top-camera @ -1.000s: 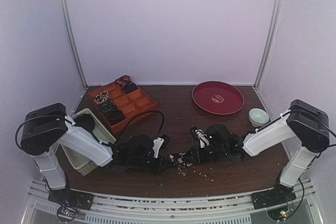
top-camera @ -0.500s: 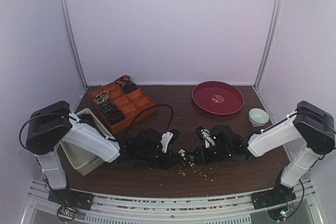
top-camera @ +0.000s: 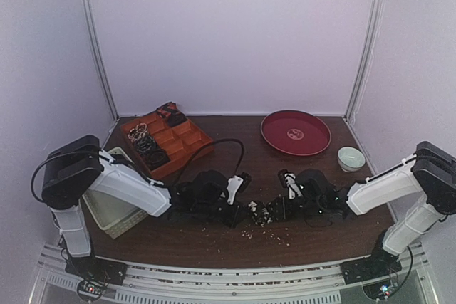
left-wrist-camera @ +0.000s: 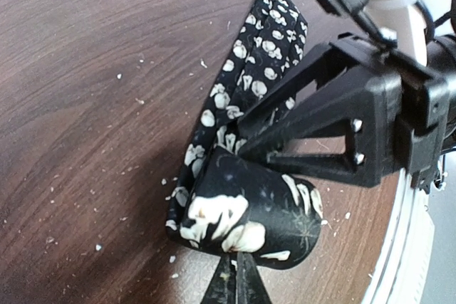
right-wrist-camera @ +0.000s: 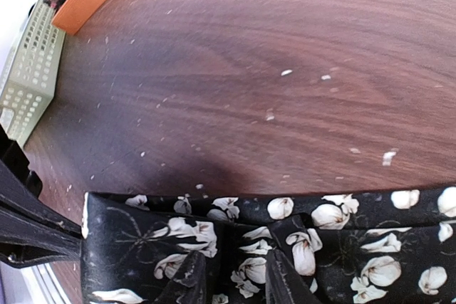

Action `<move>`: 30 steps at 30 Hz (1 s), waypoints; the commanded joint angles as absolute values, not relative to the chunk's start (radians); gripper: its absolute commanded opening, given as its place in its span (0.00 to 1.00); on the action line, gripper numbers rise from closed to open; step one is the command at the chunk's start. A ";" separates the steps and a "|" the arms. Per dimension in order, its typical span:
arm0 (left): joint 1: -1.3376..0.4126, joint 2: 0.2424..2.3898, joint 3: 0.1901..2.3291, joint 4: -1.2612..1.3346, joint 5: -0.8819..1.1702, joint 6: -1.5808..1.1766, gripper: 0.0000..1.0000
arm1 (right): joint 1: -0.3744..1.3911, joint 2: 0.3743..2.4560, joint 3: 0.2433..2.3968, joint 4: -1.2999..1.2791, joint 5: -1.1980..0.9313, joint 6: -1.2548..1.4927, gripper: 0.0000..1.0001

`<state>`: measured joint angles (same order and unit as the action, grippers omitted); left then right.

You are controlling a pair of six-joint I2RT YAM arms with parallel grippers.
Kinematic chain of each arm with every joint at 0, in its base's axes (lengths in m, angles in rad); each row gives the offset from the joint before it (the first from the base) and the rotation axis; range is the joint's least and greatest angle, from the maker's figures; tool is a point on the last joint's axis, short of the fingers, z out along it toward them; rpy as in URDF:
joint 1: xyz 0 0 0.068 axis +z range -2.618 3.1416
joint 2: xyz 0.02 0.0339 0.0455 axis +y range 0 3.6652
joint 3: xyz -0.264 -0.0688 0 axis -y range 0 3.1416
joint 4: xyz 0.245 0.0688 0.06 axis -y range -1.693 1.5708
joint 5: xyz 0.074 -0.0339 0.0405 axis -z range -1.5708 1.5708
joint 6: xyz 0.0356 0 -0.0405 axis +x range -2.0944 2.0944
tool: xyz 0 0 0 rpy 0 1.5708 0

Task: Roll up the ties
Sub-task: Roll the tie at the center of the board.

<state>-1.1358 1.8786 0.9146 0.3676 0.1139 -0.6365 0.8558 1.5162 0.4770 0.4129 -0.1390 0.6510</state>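
A black tie with white flowers (top-camera: 258, 213) lies on the brown table between my two grippers. In the left wrist view its near end (left-wrist-camera: 246, 211) is a rolled coil and the strip runs away to the upper right. My left gripper (left-wrist-camera: 237, 284) has its fingertips pressed together at the coil's lower edge, pushing against it. My right gripper (right-wrist-camera: 235, 279) is closed on a fold of the same tie (right-wrist-camera: 285, 226), with fabric bunched between its fingers; its black fingers (left-wrist-camera: 320, 129) also show in the left wrist view. Rolled ties (top-camera: 148, 146) sit in the orange tray, with a reddish one (top-camera: 169, 112) at its far end.
The orange compartmented tray (top-camera: 187, 149) stands at the back left, with a white slatted basket (top-camera: 107, 208) in front of it. A red plate (top-camera: 296, 133) and a small pale bowl (top-camera: 350, 158) are at the back right. Pale crumbs are scattered on the table (top-camera: 271, 236).
Both grippers have moved to the right together, with the tie between them. The left arm has stretched further out across the table.
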 commanded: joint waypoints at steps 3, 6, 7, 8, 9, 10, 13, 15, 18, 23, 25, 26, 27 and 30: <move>-1.134 1.901 0.960 0.361 0.127 -0.596 0.04 | 0.822 1.456 0.445 0.383 -0.097 0.669 0.32; -1.133 1.916 0.975 0.363 0.137 -0.591 0.04 | 0.817 1.464 0.449 0.373 -0.105 0.664 0.31; -1.131 1.921 0.981 0.363 0.140 -0.592 0.04 | 0.816 1.468 0.449 0.375 -0.110 0.663 0.29; -1.131 1.925 0.985 0.363 0.143 -0.591 0.04 | 0.817 1.474 0.448 0.379 -0.120 0.661 0.28; -1.131 1.929 0.991 0.361 0.146 -0.589 0.04 | 0.816 1.478 0.445 0.394 -0.136 0.658 0.27; -1.130 1.931 0.994 0.360 0.148 -0.589 0.04 | 0.816 1.481 0.438 0.415 -0.162 0.658 0.26; -1.129 1.929 0.993 0.356 0.147 -0.590 0.04 | 0.820 1.496 0.433 0.443 -0.220 0.667 0.25; -1.129 1.923 0.982 0.356 0.142 -0.597 0.04 | 0.824 1.500 0.426 0.458 -0.235 0.678 0.25; -1.130 1.913 0.954 0.373 0.136 -0.609 0.04 | 0.833 1.513 0.425 0.473 -0.241 0.687 0.25; -1.129 1.893 0.938 0.384 0.129 -0.617 0.04 | 0.842 1.556 0.433 0.506 -0.255 0.696 0.24; -1.129 1.883 0.941 0.367 0.124 -0.619 0.03 | 0.858 1.570 0.441 0.512 -0.256 0.702 0.24; -1.129 1.874 0.942 0.348 0.109 -0.630 0.03 | 0.867 1.573 0.447 0.508 -0.249 0.701 0.23; -1.129 1.864 0.939 0.321 0.088 -0.641 0.03 | 0.873 1.574 0.450 0.502 -0.239 0.701 0.23; -1.129 1.814 0.875 0.307 0.050 -0.688 0.03 | 0.874 1.572 0.453 0.490 -0.216 0.698 0.23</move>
<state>-1.1339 1.8904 0.9344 0.3176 0.1101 -0.6319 0.8516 1.5539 0.4416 0.5201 -0.2131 0.6914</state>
